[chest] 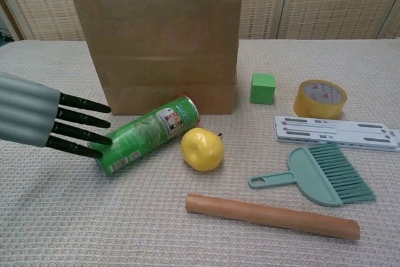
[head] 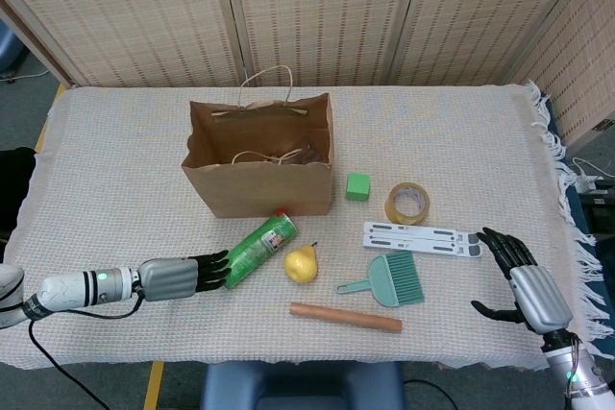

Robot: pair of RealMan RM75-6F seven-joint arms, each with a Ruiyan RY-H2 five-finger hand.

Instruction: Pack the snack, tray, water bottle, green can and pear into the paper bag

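Both hands empty, fingers spread. Left hand [chest: 37, 120] fingertips at base of green can [chest: 149, 133], lying beside pear [chest: 202, 149] before paper bag [chest: 156, 42]; can's label unreadable, possibly red-and-white. Right hand [head: 524, 285] rests apart.

Green can [chest: 149, 140] label print too small; nothing legible.

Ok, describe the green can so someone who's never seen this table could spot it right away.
Find the brown paper bag standing mid-table. Just in front of it the green can lies on its side, slanting toward the left hand. The yellow pear beside it is round; the can is the only green cylinder, with a red tip and a white label.
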